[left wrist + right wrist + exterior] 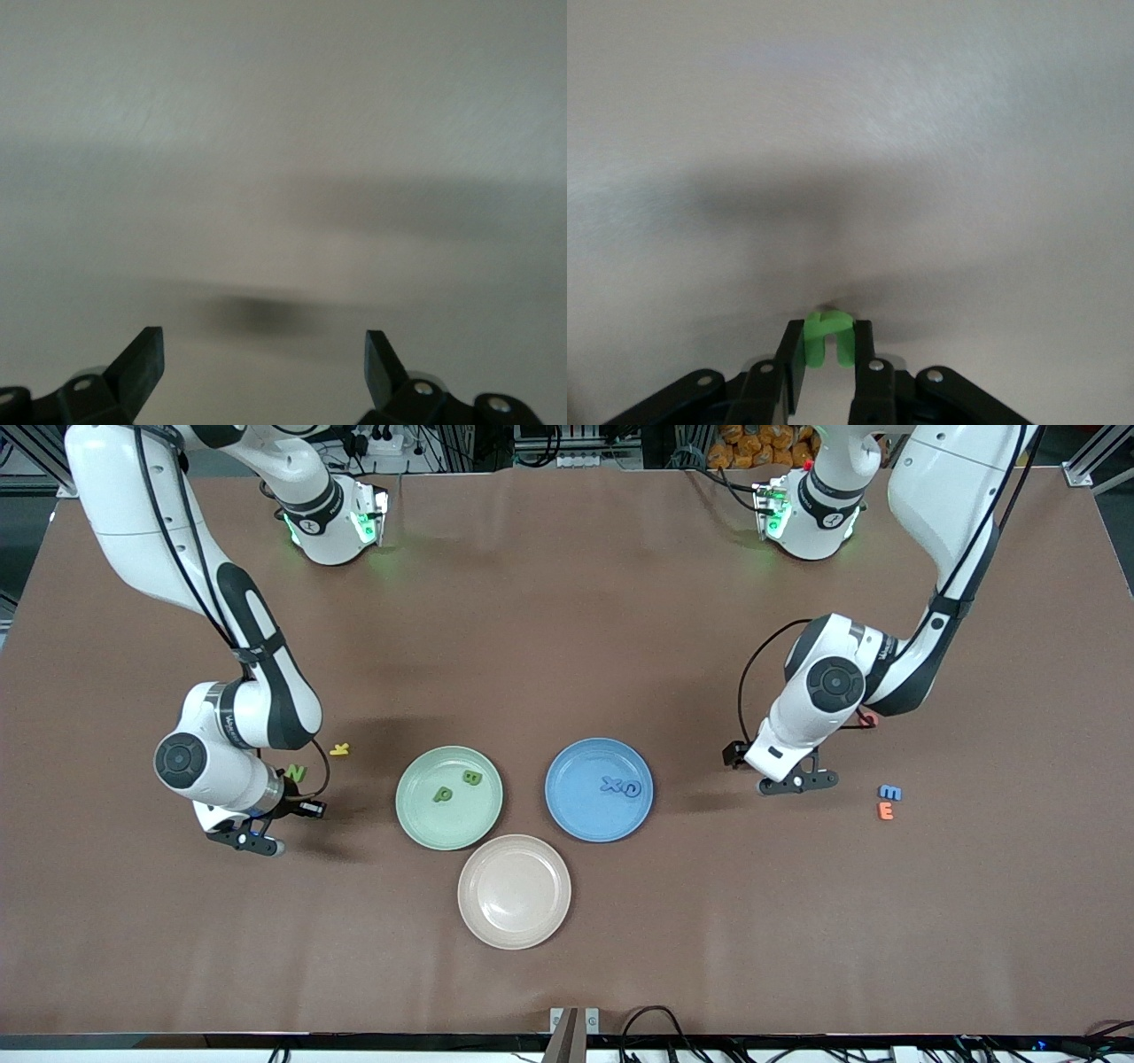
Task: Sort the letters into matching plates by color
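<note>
The mint green plate (423, 819) holds a dark green P (442, 794) and B (472, 778). The blue plate (580, 821) beside it holds a blue X (609, 785) and a round blue letter (630, 787). My right gripper (255, 841) is shut on a green U (824, 343) in the right wrist view (826, 329), low over bare table near the green N (295, 773). My left gripper (797, 782) is open and empty over bare table in the left wrist view (266, 341). A blue M (889, 792) lies toward the left arm's end.
A beige-pink plate (514, 921) sits nearer the front camera than the two plates. A yellow letter (339, 749) lies by the N. An orange E (885, 810) lies next to the blue M. A red letter (870, 720) shows partly under the left arm.
</note>
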